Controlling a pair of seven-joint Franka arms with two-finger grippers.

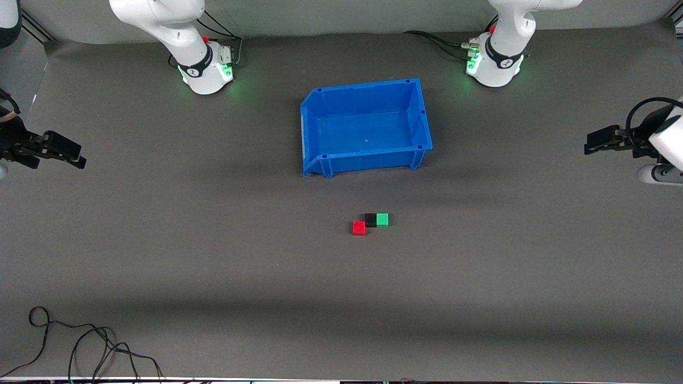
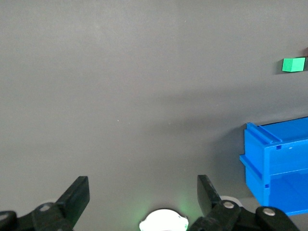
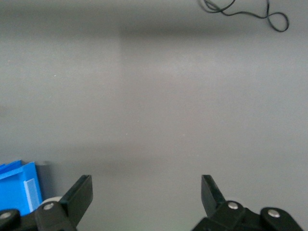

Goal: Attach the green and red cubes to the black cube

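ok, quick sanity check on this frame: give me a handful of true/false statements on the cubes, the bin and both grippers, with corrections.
1. The green cube sits against the black cube. True.
2. The red cube lies inside the blue bin. False: it is on the table, nearer the front camera than the bin, at a corner of the black cube.
3. The left gripper holds the green cube. False: it is open and empty, over its own end of the table.
4. The right gripper is open and holds nothing. True.
5. The bin has nothing in it. True.
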